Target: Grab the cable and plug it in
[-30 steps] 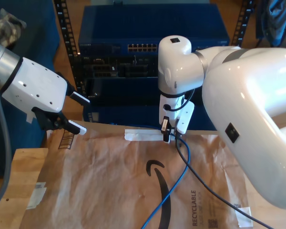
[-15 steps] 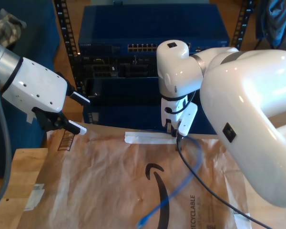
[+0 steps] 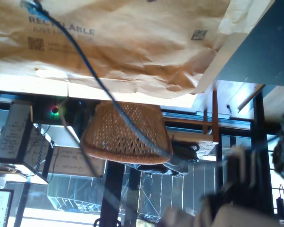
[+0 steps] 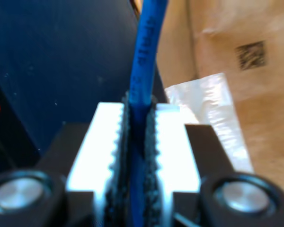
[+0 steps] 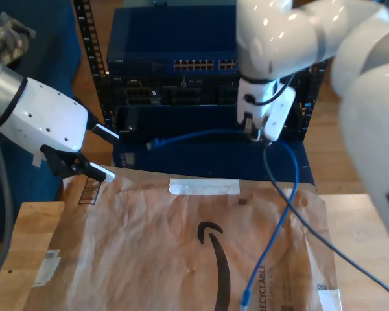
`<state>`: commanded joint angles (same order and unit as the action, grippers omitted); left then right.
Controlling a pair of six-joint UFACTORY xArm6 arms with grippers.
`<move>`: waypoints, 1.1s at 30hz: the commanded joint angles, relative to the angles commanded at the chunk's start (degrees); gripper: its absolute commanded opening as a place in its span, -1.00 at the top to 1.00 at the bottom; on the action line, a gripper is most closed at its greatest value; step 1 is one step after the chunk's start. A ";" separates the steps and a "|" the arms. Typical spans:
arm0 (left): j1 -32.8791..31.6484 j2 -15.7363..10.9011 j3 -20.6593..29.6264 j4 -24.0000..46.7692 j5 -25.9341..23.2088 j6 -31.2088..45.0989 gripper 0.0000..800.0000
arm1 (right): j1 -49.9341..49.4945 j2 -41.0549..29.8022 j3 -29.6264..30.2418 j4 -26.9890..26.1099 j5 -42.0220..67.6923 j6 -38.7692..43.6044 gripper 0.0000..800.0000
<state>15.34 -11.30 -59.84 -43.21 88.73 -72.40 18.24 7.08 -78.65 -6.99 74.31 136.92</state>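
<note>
Plainly risky: my second gripper (image 4: 138, 111), fingers (image 4: 109, 142) pinching cable (image 4: 146, 61) well back from plug (image 5: 151, 144), mid-air before rack (image 5: 201, 35). Long free end droops, could miss port. My first gripper (image 3: 227, 203) empty, fingers wide open.

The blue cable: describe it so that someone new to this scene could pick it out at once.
In the exterior view, find the blue rack behind the brown paper. In front of it the cable hangs from my second end effector, one plug stretched out sideways, the other on the paper. It is thin and bright blue; the black cable beside it is thicker.
</note>
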 joint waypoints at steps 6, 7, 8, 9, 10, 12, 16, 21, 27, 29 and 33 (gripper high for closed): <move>0.26 0.00 0.09 -0.18 0.09 -0.09 -0.99 | -2.55 -8.35 20.13 -0.18 -3.34 -0.18 0.98; 0.26 0.00 0.09 -0.26 0.09 -0.09 -0.99 | -2.90 -8.26 21.54 -0.09 -4.92 -0.18 0.96; 0.26 0.00 0.09 -0.26 0.09 -0.18 -0.99 | -3.08 -8.18 22.24 0.00 -6.07 -0.26 0.93; 0.26 0.00 0.09 -0.26 0.09 -0.18 -0.99 | -3.08 -8.09 22.33 0.00 -6.68 -0.35 0.84; 0.35 -0.09 0.09 -0.26 0.18 -0.18 -0.99 | -2.99 -8.09 22.24 0.00 -6.77 -0.44 0.50; 0.35 -0.09 0.09 -0.09 0.18 -0.18 -0.99 | -2.64 -8.00 21.89 0.09 -6.77 -0.44 -0.12; 0.79 -0.09 0.09 0.00 0.44 -0.18 -0.99 | -1.14 -8.26 20.04 1.67 -6.77 -2.64 -0.52; 0.88 0.00 1.32 -0.09 0.35 -0.09 -0.99 | 5.01 -4.84 19.78 9.23 -10.29 -14.42 -0.63; 0.88 0.00 1.32 -0.09 0.35 -0.09 -0.99 | 11.16 4.92 16.97 9.85 -21.36 -17.67 -0.67; 0.88 0.00 1.32 -0.09 0.35 -0.09 -0.99 | 13.45 6.42 15.82 9.49 -21.54 -17.85 -0.67; 0.88 0.00 1.32 -0.09 0.35 -0.09 -0.99 | 13.71 7.56 14.68 9.41 -21.63 -18.02 -0.67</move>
<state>16.22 -11.30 -58.52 -43.30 89.08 -72.48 31.96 14.64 -63.97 2.42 52.68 118.90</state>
